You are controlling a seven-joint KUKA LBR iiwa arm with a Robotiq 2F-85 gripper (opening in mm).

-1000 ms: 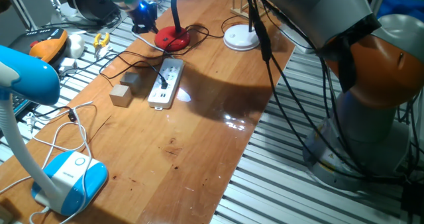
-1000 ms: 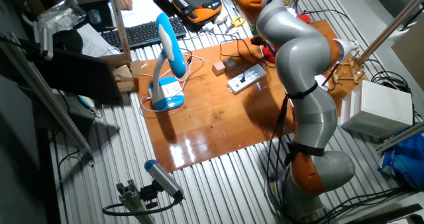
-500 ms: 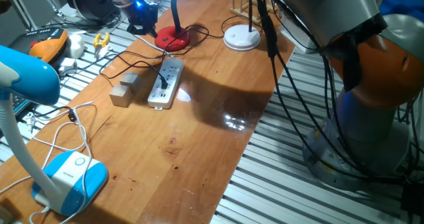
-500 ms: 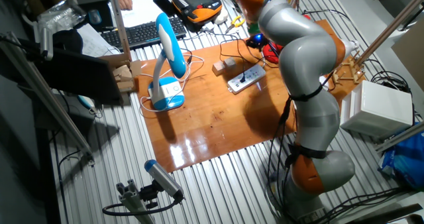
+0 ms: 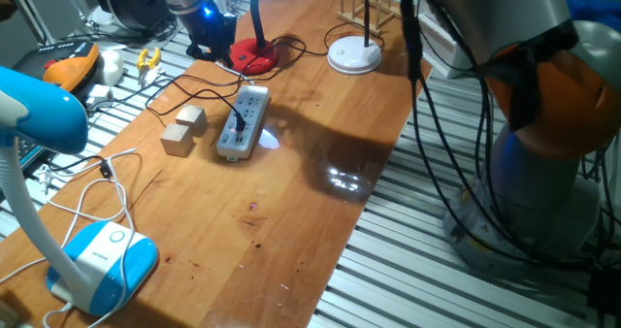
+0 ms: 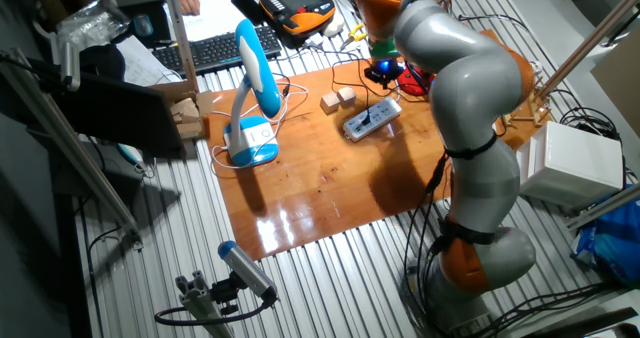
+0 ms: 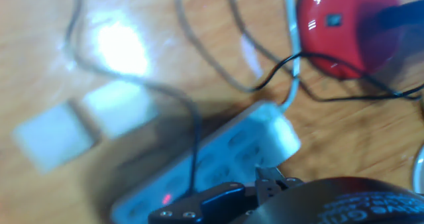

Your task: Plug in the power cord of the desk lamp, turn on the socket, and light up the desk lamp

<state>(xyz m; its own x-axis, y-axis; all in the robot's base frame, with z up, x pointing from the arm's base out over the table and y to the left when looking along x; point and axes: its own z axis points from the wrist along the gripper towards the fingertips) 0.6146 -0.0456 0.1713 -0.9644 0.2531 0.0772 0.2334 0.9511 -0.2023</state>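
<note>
Wood grain, glossy and warm brown, covers the table [image 5: 291, 202], which reflects overhead light near its edge. On it lies the socket [image 5: 243, 121], a long white plastic strip with rounded ends, and a small black plug stands in one of its outlets; the hand view shows a small red light on its face. From that plug the power cord [image 5: 194, 90], thin and black, loops loosely across the tabletop toward the desk lamp [image 5: 252, 54], whose flat, round, shiny red base carries a slim black stem. Two pale wooden blocks [image 5: 182, 129] sit just beside the strip. The gripper [image 5: 206, 29] hovers near the red base with a blue glow on it; its jaws are together. A white disc lamp base [image 5: 353, 54] rests well apart.
</note>
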